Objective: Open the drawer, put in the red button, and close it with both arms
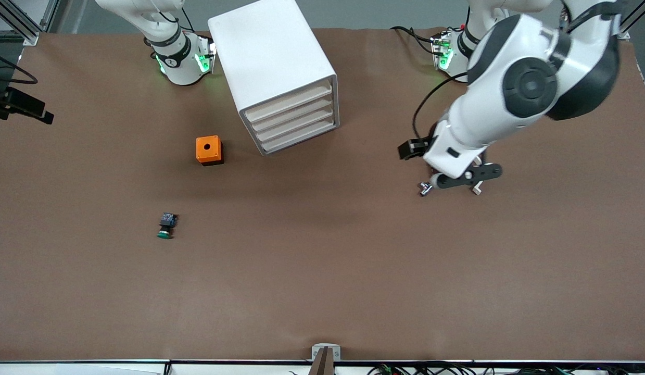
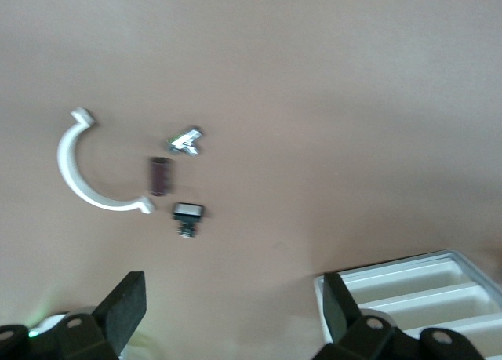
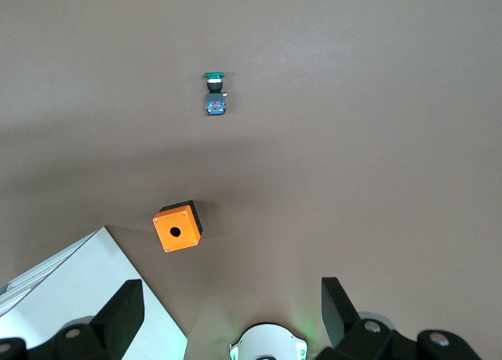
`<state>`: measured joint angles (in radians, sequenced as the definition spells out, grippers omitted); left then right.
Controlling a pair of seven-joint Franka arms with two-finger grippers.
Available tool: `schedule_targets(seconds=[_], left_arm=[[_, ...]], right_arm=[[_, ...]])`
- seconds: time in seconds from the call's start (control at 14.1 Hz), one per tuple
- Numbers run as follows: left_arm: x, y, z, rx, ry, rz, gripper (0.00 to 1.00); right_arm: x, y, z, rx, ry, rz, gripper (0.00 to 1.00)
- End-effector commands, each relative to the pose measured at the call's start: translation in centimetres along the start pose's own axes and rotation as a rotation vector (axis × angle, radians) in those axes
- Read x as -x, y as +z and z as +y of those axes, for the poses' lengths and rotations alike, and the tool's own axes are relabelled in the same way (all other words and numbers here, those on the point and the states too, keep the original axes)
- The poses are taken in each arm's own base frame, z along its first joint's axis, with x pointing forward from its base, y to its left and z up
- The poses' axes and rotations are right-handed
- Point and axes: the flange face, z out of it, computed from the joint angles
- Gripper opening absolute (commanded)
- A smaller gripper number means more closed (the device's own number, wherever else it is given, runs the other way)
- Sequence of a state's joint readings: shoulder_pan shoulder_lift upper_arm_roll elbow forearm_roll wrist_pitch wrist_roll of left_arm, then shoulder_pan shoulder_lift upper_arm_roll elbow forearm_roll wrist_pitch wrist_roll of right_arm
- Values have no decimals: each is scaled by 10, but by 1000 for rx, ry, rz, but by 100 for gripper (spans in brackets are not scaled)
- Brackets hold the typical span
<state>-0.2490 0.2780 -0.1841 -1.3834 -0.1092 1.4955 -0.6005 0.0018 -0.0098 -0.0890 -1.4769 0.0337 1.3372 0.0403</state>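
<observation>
Hanging over the table (image 1: 322, 291) with fingers spread: left claw (image 2: 231, 313) and right claw (image 3: 231, 317).

So the left gripper (image 2: 231, 317) hangs over a bracket (image 2: 88, 168), a bolt (image 2: 186, 141), a cylinder (image 2: 160, 176) and a button (image 2: 187, 216), cabinet (image 2: 416, 285) beside. Under the right gripper (image 3: 231, 317): box (image 3: 177, 227) beside the cabinet, another button (image 3: 215, 92) nearer the front camera.
</observation>
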Motion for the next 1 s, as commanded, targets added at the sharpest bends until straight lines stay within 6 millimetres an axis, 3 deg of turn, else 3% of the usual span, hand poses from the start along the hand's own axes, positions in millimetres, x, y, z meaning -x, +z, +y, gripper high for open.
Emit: schedule_targets(seconds=[0.0,0.07,0.36,0.5,0.71,0.93], left_arm=[[3,-27,-54,-10,40,22,100],[3,-29,-68,-15,67,23,100],[8,-56,-167,-4,130,59,100],[13,-64,-207,9,140,81,100],[17,-68,-243,7,101,155,100],[23,-71,-250,-6,95,249,100]], right_arm=[[21,4,3,-12,4,2,100],[26,5,3,-14,4,12,100],[42,5,-3,-22,-15,61,100],[47,5,-1,-23,-12,66,100],[50,4,3,-26,-5,74,100],[55,6,8,-27,1,80,100]])
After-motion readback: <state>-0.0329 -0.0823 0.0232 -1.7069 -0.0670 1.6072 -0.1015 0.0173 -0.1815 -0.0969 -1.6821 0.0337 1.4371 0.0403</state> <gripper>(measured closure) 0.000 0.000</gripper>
